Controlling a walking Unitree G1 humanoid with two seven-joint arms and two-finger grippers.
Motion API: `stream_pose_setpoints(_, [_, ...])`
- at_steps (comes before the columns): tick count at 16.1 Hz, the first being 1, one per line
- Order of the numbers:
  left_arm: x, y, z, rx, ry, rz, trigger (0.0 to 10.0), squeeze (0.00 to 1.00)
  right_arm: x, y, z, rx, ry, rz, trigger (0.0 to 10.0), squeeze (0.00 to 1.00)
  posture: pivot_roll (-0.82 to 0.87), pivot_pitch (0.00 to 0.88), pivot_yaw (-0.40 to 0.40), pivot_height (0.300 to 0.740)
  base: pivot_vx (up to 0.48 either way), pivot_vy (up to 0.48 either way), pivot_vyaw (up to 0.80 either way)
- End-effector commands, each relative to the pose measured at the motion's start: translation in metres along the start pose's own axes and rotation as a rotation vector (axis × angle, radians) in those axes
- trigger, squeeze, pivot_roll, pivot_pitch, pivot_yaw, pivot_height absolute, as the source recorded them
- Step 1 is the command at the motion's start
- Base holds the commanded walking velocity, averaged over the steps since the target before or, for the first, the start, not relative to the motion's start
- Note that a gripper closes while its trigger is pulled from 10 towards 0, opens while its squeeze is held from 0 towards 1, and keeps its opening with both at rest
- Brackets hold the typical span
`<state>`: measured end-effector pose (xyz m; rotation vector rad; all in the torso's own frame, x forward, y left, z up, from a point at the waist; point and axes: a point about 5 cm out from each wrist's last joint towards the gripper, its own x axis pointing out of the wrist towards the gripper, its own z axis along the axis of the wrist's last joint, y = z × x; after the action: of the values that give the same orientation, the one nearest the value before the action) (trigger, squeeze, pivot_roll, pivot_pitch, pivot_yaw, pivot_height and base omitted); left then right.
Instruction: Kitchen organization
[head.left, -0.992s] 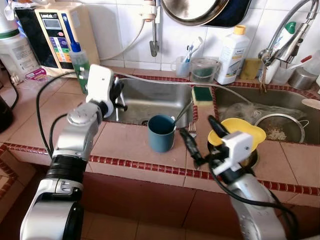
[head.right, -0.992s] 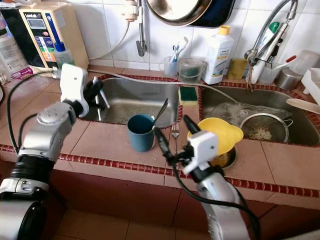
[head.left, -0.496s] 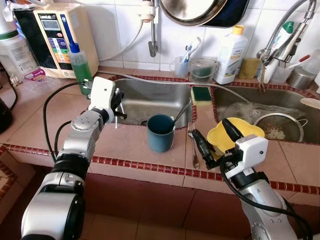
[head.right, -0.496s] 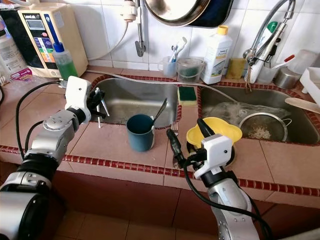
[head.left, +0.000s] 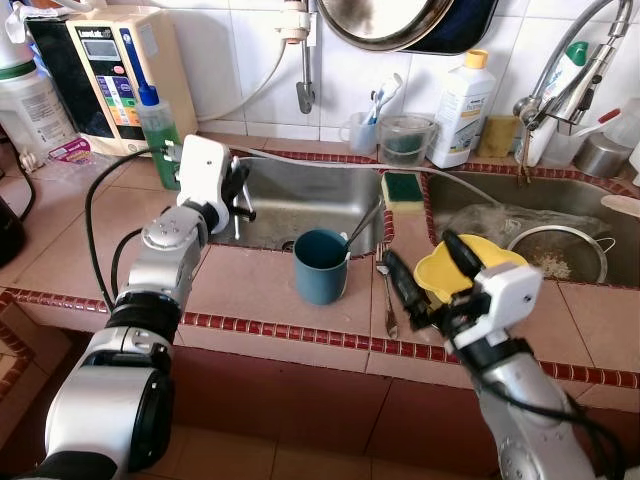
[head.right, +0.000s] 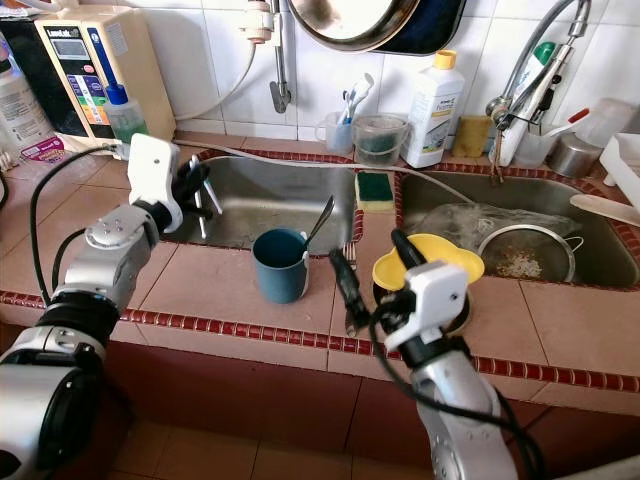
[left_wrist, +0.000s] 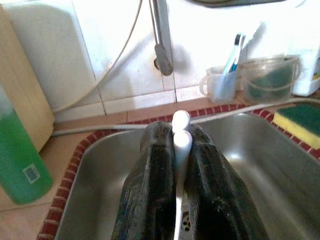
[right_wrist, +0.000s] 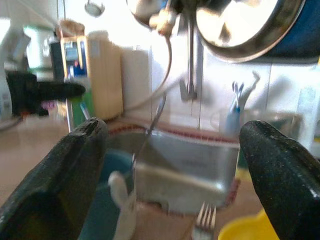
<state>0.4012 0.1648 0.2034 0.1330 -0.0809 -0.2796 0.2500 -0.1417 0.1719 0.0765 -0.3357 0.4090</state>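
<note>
Red-tiled counter (head.left: 250, 290) holds my blue cup (head.left: 321, 266). My left gripper (left_wrist: 174, 150) squeezes a white stick (left_wrist: 181, 142); my right gripper (head.left: 428, 268) gapes wide, holding nothing.

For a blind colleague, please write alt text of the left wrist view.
The left pincer is shut on two thin white sticks, held above a steel sink. Behind, on the tiled ledge, stand a cup with toothbrushes, a clear tub, a green bottle and a yellow-green sponge.
</note>
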Motion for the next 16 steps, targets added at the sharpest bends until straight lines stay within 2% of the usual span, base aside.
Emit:
stream_pose_setpoints(1, [0.002, 0.003, 0.008, -0.008, -0.028, 0.000, 10.0, 0.00, 0.006, -0.005, 0.014, -0.003, -0.057, -0.035, 10.0, 0.00, -0.22, 0.000, 0.065, 0.740, 0.000, 0.000, 0.00])
stream_pose_setpoints(5, [0.003, -0.001, 0.020, -0.035, -0.099, -0.019, 10.0, 0.00, 0.023, -0.019, 0.042, -0.039, -0.170, -0.105, 10.0, 0.00, -0.22, 0.000, 0.064, 0.740, 0.000, 0.000, 0.00])
stream_pose_setpoints(10, [0.001, -0.005, 0.016, -0.054, -0.105, -0.045, 10.0, 0.00, 0.027, -0.020, 0.047, -0.042, -0.187, -0.104, 10.0, 0.00, -0.21, 0.000, 0.058, 0.740, 0.000, 0.000, 0.00])
stream_pose_setpoints(16, [0.000, -0.007, 0.015, -0.073, -0.101, -0.056, 10.0, 0.00, 0.034, -0.022, 0.062, -0.058, -0.234, -0.101, 10.0, 0.00, -0.22, 0.000, 0.060, 0.740, 0.359, 0.000, 0.00])
